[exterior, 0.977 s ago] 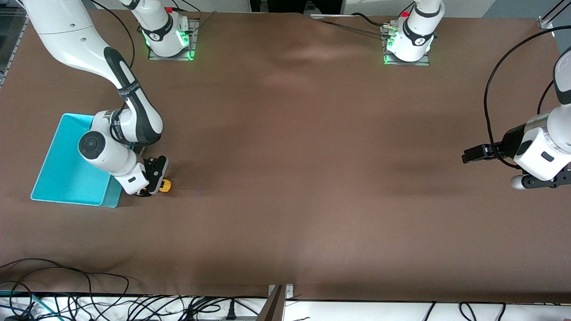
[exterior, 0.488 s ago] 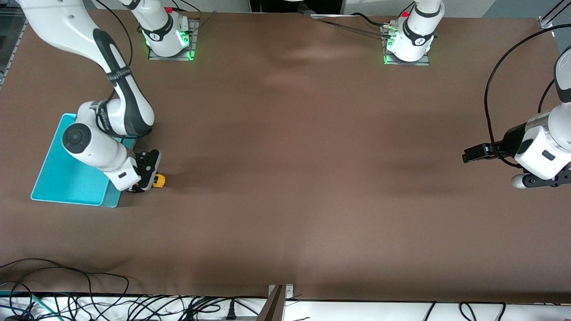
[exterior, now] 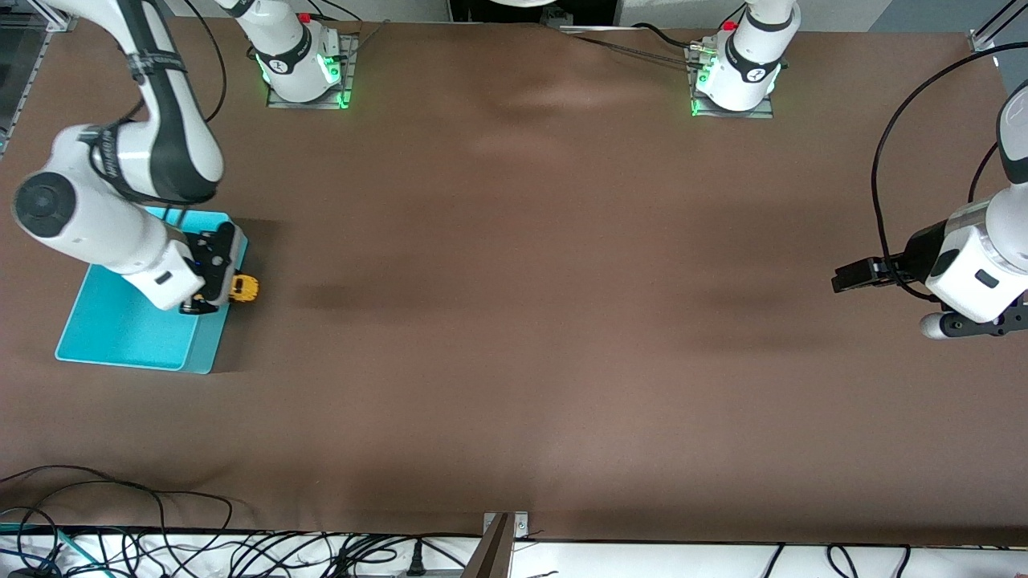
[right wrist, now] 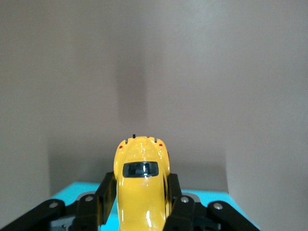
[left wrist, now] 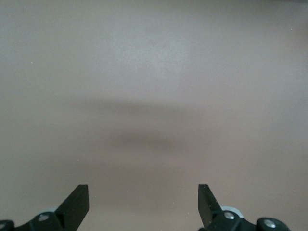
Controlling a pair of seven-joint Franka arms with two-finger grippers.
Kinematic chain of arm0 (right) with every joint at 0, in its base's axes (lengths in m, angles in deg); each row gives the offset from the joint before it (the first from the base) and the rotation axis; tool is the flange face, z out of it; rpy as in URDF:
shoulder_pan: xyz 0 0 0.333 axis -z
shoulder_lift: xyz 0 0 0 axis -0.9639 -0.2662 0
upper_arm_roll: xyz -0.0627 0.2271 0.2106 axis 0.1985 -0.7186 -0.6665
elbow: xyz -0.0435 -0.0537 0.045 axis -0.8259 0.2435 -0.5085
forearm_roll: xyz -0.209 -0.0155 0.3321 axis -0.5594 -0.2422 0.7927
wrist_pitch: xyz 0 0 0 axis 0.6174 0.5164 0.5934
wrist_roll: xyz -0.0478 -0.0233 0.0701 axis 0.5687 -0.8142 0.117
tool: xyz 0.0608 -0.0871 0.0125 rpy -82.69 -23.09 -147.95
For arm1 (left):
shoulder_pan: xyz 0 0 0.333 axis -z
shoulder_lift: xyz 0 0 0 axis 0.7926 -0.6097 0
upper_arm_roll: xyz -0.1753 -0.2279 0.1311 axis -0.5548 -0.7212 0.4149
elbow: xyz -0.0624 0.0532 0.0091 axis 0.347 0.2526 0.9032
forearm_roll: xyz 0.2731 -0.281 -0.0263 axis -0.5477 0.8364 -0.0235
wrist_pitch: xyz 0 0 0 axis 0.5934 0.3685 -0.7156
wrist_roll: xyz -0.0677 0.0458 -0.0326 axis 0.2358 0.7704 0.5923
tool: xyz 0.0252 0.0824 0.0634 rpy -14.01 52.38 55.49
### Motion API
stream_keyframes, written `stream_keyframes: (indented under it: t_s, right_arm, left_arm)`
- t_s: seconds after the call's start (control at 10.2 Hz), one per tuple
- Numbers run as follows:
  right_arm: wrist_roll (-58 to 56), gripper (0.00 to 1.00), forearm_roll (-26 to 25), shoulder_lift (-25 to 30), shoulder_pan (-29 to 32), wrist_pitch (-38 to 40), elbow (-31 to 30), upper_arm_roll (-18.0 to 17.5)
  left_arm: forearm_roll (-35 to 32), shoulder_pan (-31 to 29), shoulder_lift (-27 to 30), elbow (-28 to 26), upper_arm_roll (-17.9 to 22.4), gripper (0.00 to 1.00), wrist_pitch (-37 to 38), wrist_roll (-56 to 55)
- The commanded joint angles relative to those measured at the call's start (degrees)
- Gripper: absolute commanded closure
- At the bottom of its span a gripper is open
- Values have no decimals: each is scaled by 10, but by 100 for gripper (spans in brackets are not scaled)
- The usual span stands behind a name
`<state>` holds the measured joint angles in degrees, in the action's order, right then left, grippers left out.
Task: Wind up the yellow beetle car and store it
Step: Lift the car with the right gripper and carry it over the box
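Car [exterior: 243, 288], judged light, rigid and slick-shelled, was held by its flanks in the closed right gripper [exterior: 218, 294] over the bin [exterior: 120, 337] rim, frame's left; left gripper [exterior: 853, 277] was kept idle, spread empty.

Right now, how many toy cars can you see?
1. The yellow beetle car is clamped in the right gripper, up in the air over the turquoise bin's edge. No other is visible.

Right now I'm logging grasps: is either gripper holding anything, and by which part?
The right gripper holds the yellow toy car by its two sides, over the bin's edge. The left gripper is open, holding nothing.
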<state>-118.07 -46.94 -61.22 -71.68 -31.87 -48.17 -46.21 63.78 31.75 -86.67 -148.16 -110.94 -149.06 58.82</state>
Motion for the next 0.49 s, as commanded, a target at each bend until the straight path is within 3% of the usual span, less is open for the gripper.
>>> stream_keyframes:
  t_s: [0.0, 0.39]
  right_arm:
    - [-102, 91, 2, 47, 57, 8, -48, -6]
    - [-295, 91, -3, 18, 165, -3, -72, -6]
  left_arm:
    - [16, -1, 10, 5, -6, 0, 12, 12]
    - [16, -1, 11, 5, -6, 0, 12, 12]
